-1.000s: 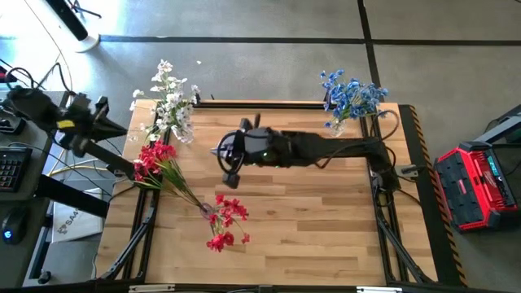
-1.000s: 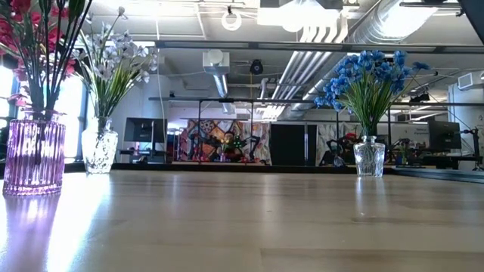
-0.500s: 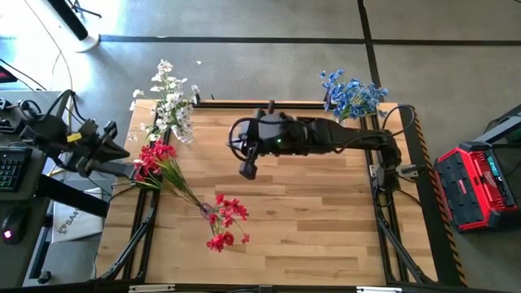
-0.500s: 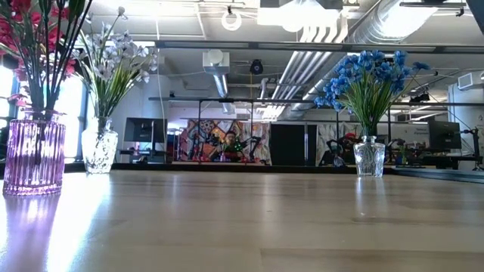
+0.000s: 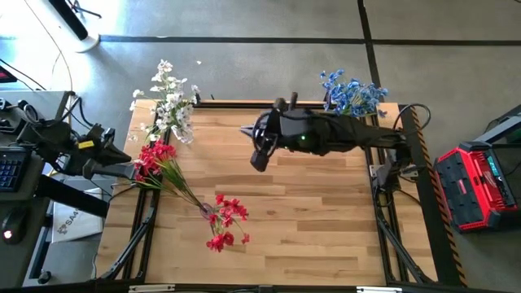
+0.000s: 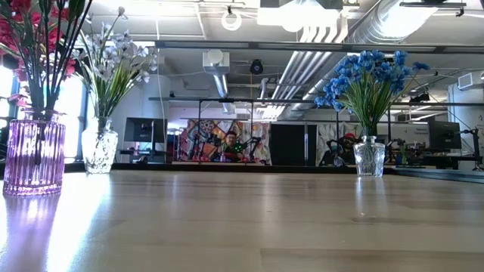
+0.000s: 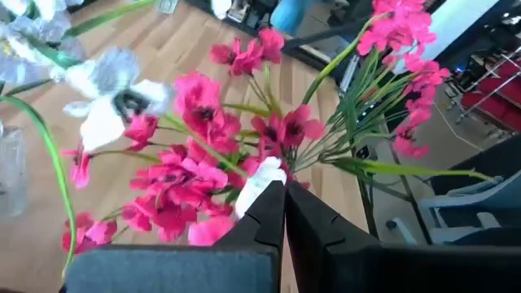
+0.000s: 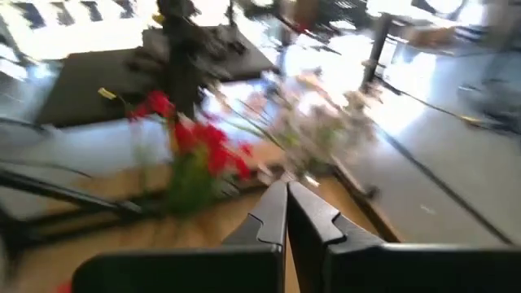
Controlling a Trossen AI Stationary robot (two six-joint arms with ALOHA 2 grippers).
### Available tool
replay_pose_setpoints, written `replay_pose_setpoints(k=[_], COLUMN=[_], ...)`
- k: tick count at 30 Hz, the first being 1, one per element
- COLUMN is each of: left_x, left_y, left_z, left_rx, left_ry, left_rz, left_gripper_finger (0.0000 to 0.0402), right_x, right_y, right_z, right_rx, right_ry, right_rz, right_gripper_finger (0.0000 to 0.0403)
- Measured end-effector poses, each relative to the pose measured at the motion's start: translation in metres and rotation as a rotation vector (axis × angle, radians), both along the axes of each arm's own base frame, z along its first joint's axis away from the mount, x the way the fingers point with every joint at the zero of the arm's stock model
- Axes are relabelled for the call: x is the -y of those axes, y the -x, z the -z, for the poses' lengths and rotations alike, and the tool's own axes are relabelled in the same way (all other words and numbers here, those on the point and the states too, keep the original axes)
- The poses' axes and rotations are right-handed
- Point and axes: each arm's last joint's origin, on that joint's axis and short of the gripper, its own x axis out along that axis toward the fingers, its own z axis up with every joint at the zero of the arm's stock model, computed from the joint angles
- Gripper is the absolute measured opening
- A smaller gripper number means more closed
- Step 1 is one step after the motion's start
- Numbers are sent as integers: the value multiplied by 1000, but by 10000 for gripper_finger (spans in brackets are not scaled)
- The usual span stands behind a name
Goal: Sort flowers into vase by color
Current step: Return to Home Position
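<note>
Right arm has drawn back from mid-table toward its base at the back right. My right gripper (image 5: pixel 259 161) hangs over the rear of the table (image 5: pixel 309 220), jaws together, nothing between them. Left arm has also eased off and sits outside the left table edge. My left gripper (image 7: pixel 283 213) is closed and empty, just short of the red flowers (image 5: pixel 155 157).

- Red flowers: in the purple vase (image 6: pixel 34 155), near the front left.
- White flowers (image 5: pixel 169 106): in the white-bunch vase (image 6: pixel 100 149), back left.
- Blue flowers (image 5: pixel 352 96): in the blue-bunch vase (image 6: pixel 369 156), back right.
- No loose sprig seen on the wood.

Judgement: sorting looks complete, one colour per vase. Only folding both arms home remains, and the left must clear the red blossoms.
</note>
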Motion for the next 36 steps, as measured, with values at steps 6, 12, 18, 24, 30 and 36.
replay_pose_setpoints(k=[6, 12, 18, 24, 30, 36], left_x=[3, 11, 21, 25, 26, 27], left_y=[0, 12, 18, 17, 16, 4], left_z=[-10, -10, -13, -12, -15, -12], left_rx=[116, 204, 238, 231, 269, 261], left_ry=[-228, -481, -494, -535, -507, -480], left_rz=[61, 51, 101, 109, 131, 131], left_gripper_finger=[0, 0, 0, 0, 0, 0], right_x=[-6, -10, -7, -7, -15, -26], right_y=[9, 12, 33, 63, 86, 89], right_z=[12, 12, -20, -55, -51, -37], right_rx=[-133, -156, -2, 175, 68, -35], right_ry=[-24, -40, -22, -26, -25, -24], right_rz=[24, -34, -81, -128, -25, 63], right_gripper_finger=[0, 0, 0, 0, 0, 0])
